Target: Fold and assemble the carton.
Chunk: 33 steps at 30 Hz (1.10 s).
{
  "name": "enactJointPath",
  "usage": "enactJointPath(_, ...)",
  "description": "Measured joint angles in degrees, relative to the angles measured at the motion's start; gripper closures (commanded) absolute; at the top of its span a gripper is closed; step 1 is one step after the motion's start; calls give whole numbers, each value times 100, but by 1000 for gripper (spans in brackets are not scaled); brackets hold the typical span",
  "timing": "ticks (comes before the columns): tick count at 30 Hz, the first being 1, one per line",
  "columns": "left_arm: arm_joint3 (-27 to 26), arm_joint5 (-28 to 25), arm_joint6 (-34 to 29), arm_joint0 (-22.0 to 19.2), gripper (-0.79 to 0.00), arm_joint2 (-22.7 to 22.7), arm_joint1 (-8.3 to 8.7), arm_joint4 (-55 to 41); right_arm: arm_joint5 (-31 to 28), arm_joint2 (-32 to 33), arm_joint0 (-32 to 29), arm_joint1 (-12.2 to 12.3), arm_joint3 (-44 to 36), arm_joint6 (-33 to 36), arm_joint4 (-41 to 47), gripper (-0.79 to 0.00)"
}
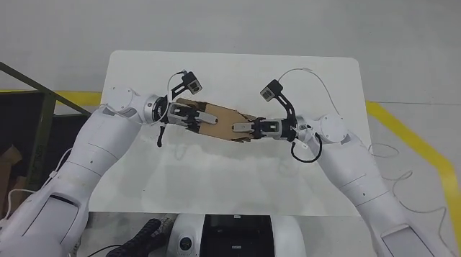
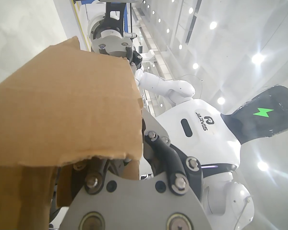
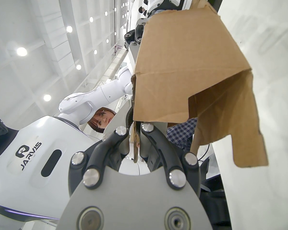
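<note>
Brown carton (image 1: 227,122), unfolded, spans the tabletop's (image 1: 230,77) centre, left gripper (image 1: 204,117) and right gripper (image 1: 250,127) clamped on opposite ends; squaring it open likely follows.

The right gripper (image 3: 135,130) pinches a thin edge of the brown carton (image 3: 182,68) between its two closed fingers (image 3: 128,118). From that grip the carton's broad, creased panel runs away toward the left gripper (image 3: 134,37) at its far end. A notched flap (image 3: 232,125) hangs off the panel's side, bent along a fold, beside the white table (image 3: 273,48).
</note>
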Motion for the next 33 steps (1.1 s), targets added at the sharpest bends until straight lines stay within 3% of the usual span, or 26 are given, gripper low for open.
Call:
enactJointPath(1,-5,0,0,-5,0,7,7,7,5,1,11,-2,9,1,-1,0)
enactJointPath(2,-10,0,0,-9,-9,12,13,11,10,2,21,-3,16,2,-3,-92)
enactJointPath(3,-15,0,0,-14,-18,16,23,16,16,4,32,-6,23,4,-3,-135)
enactJointPath(6,-17,0,0,-21,-6,14,45,33,29,2,54,-12,36,0,-9,-163)
enactJointPath(8,-16,0,0,-19,0,9,56,41,33,-7,65,-18,43,-10,-14,-363)
enactJointPath(9,-17,0,-1,-16,0,7,62,43,33,-15,73,-23,49,-17,-15,-674)
enactJointPath(10,-19,0,-1,-13,0,6,66,43,33,-21,77,-26,55,-22,-15,-785)
enactJointPath(33,22,-410,408,104,0,-177,71,967,-29,349,-245,50,-428,-15,172,-785)
